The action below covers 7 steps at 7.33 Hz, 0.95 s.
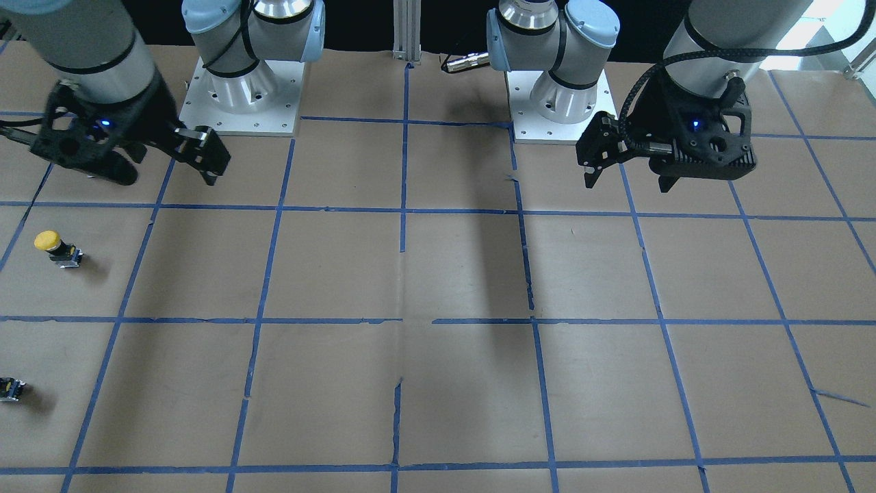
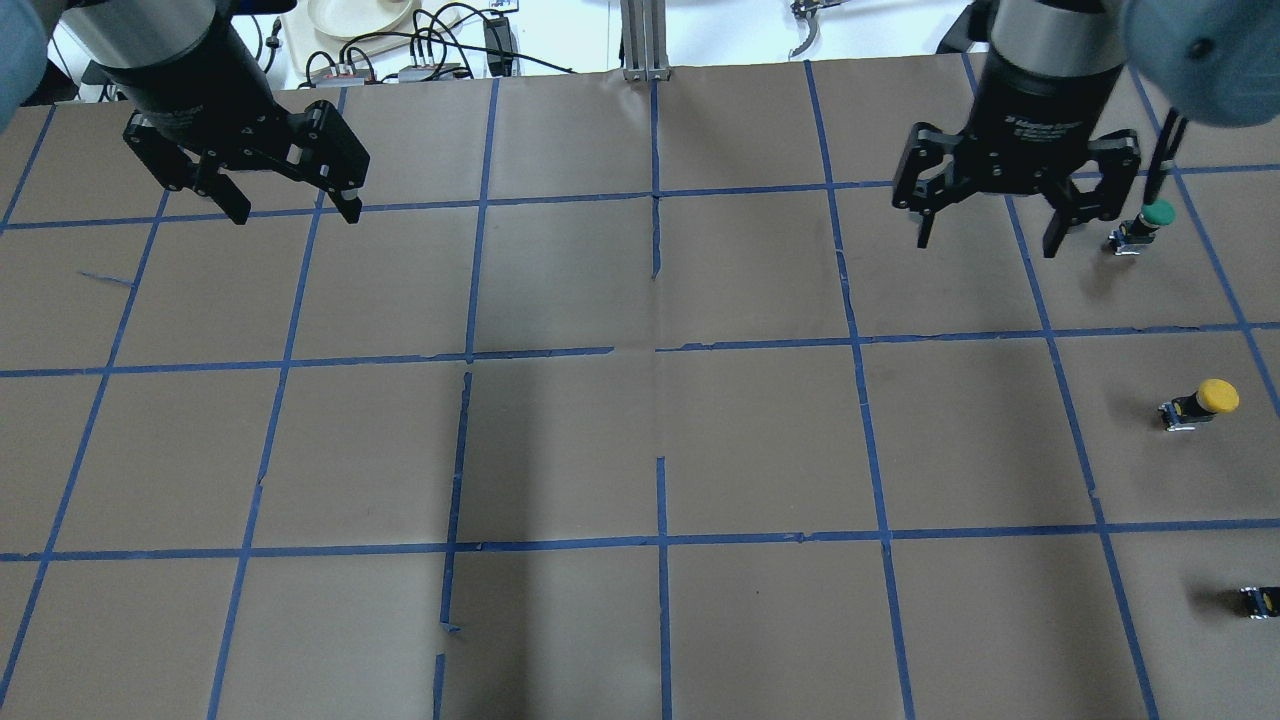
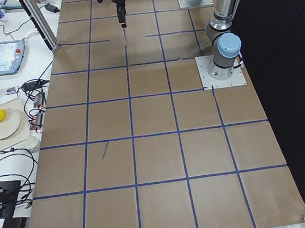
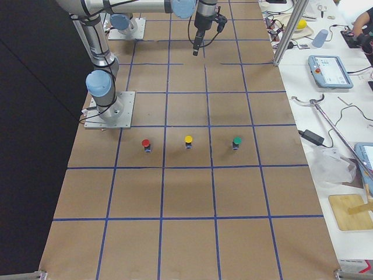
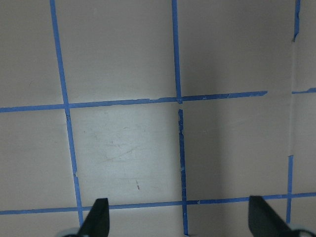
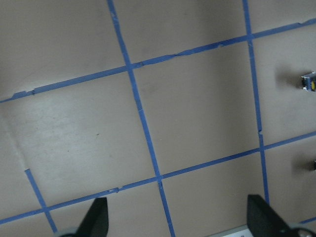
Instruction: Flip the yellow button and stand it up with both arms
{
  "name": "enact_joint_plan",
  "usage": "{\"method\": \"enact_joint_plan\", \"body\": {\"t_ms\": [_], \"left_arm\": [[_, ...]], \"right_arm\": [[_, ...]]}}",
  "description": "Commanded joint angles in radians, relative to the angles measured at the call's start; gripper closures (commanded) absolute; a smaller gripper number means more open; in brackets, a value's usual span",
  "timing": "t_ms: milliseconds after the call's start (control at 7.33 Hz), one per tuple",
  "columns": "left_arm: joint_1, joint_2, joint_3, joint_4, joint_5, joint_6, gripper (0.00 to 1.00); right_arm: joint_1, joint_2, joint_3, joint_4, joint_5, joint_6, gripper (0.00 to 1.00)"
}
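Note:
The yellow button [image 2: 1205,400] has a round yellow cap on a small black body. It sits on the brown paper at the table's right side and also shows in the front view [image 1: 57,248] and the right view [image 4: 188,141], where it seems to stand cap up. My right gripper [image 2: 985,235] hangs open and empty above the table, well beyond the button and apart from it; it also shows in the front view [image 1: 168,161]. My left gripper [image 2: 290,210] is open and empty at the far left, and shows in the front view [image 1: 629,174].
A green-capped button [image 2: 1145,225] stands just right of my right gripper. A red-capped button [image 4: 145,144] stands on the robot's side of the yellow one. Blue tape lines grid the paper. Cables and dishes lie beyond the far edge [image 2: 400,60].

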Motion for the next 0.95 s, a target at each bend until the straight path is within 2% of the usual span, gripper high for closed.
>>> {"method": "enact_joint_plan", "body": {"t_ms": [0,136,818], "left_arm": [[0.002,0.000,0.000,0.001,0.000,0.001,0.00],[0.002,0.000,0.000,0.001,0.000,0.001,0.00],[0.000,0.000,-0.011,0.010,0.002,0.001,0.00]], "right_arm": [[0.038,0.013,0.001,-0.147,0.103,-0.007,0.00],[0.040,0.001,0.004,-0.150,0.128,-0.011,0.00],[0.040,-0.002,0.010,-0.151,0.119,-0.007,0.00]]}}
